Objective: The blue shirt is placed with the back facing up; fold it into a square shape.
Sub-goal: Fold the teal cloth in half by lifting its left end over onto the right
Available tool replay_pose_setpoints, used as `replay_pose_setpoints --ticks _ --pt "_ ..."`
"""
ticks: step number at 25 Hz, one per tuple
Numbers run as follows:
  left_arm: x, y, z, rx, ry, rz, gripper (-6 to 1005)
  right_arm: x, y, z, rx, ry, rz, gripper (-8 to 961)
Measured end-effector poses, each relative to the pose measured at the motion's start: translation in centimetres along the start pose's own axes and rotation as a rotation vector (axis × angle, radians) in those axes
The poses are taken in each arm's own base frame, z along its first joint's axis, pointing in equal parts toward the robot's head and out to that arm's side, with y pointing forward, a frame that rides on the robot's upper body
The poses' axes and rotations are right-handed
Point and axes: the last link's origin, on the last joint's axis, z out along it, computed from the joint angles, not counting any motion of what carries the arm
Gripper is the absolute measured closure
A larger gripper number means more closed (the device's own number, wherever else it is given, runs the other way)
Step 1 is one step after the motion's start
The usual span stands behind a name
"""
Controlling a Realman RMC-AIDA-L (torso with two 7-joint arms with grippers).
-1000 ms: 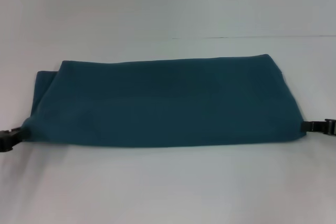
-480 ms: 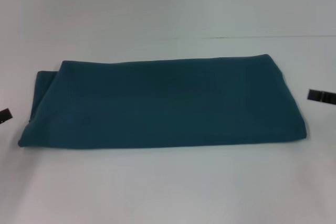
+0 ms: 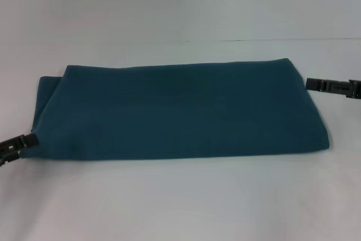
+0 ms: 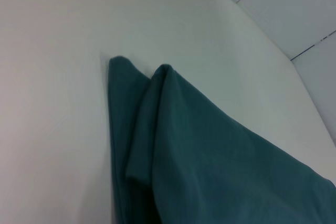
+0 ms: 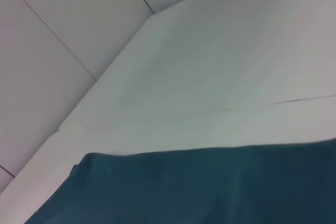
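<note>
In the head view we see the shirt (image 3: 177, 111) lying flat on the white worktop (image 3: 180, 201). It is a long band now, wide from side to side, not yet a square. Half a second ago both arms were pulled back from the cloth and we saw only little bits of them at the edges. Now both have come back in. The left end effector (image 3: 28, 139) is just above the near left corner of the shirt. The right end effector (image 3: 316, 84) is just beside the far right edge. We think they are coming in for the next fold, end over end, to make the band shorter. We cannot tell if either one is spread or pressed together, and we cannot see any cloth pinched yet.

In the left wrist view we see the shirt's (image 4: 210, 166) left end up close. Two layers of cloth come to soft points on the worktop (image 4: 52, 103). So the shirt is already folded over here.

In the right wrist view we see a straight edge of the shirt (image 5: 199, 187) with worktop (image 5: 220, 77) past it.

We see no words, tags or brand marks in any view. The cloth is plain blue.
</note>
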Motion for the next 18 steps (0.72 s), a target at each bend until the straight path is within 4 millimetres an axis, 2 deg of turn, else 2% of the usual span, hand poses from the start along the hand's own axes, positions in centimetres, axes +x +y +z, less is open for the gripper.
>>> replay_pose_setpoints --ticks 5,18 --pt "-0.6 0.0 0.2 0.008 -0.057 -0.035 114 -0.8 0.1 0.2 0.002 -0.001 -0.008 47" --pt "-0.5 0.0 3.1 0.024 -0.102 -0.068 115 -2.2 0.3 0.2 0.005 -0.002 -0.006 30"
